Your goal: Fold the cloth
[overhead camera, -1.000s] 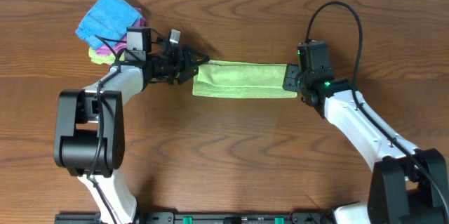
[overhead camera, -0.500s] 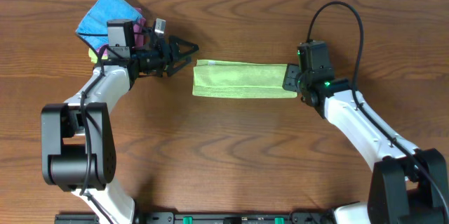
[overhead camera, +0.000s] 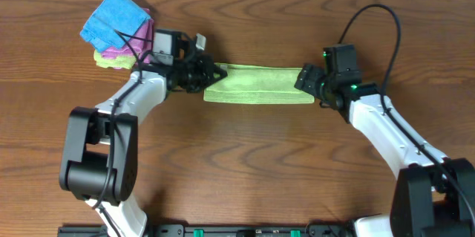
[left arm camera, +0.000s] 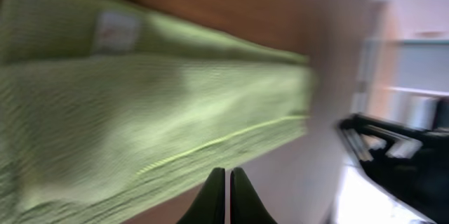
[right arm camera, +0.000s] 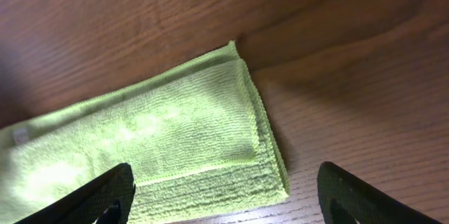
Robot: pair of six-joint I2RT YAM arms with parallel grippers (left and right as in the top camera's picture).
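Green microfibre cloth (overhead camera: 258, 85), folded into a long strip, lies on the brown wooden table (overhead camera: 245, 163). My left gripper (overhead camera: 210, 76) has fingers together at one end; my right gripper (overhead camera: 306, 81) spreads wide over the other.

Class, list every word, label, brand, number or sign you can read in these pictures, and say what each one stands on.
No text can be read in any view.
White tag on the green cloth: any print on it is too blurred to read.
Stacked cloths: no writing visible.
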